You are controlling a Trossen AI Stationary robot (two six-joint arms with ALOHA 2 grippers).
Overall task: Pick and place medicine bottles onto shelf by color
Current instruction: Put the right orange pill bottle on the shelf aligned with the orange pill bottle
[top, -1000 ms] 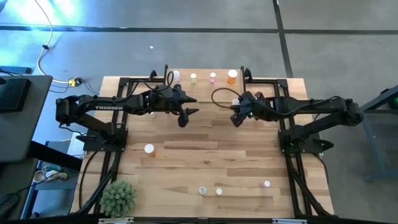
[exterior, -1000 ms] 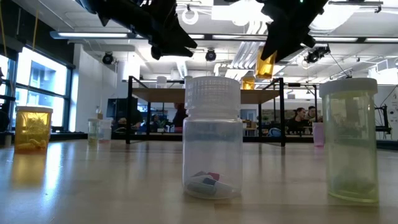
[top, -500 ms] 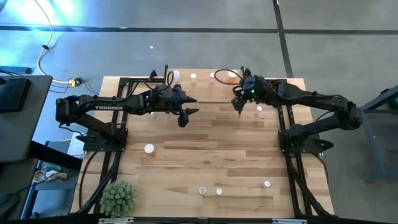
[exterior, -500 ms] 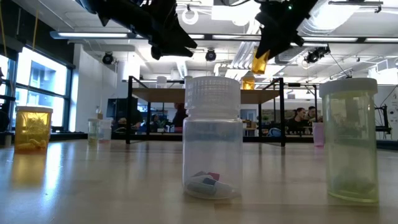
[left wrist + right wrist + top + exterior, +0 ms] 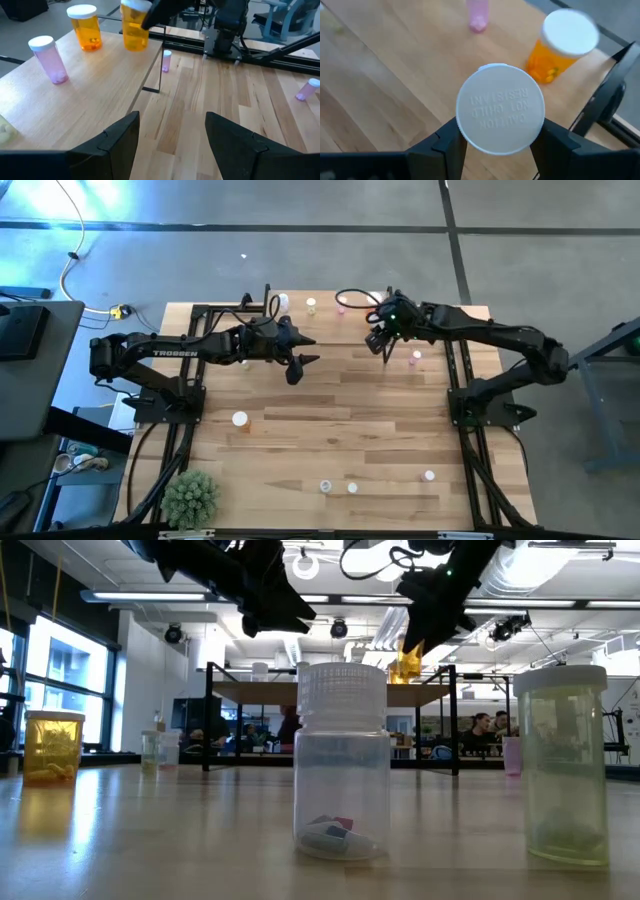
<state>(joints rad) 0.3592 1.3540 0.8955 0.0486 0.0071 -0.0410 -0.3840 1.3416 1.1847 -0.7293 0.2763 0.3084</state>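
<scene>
High view: shelf (image 5: 330, 304) sitting at table's (image 5: 340, 430) far edge, bottles grouped there by color. Am carrying orange bottle (image 5: 500, 107) in right gripper (image 5: 497, 140), fingers clamping its body just below the cap, hanging above shelf beside matching orange one (image 5: 559, 50). Left gripper (image 5: 172, 135) idling, gaping, holding nothing, over table near shelf.

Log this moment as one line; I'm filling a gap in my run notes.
right gripper: shut on orange bottle, above shelf | left gripper: open, empty, waiting mid-table | shelf: orange and pink bottles standing

"TROSSEN" stands on the left arm (image 5: 175, 352); a white cap (image 5: 500, 107) bears mirrored "NOT CHILD RESISTANT CAUTION".
</scene>
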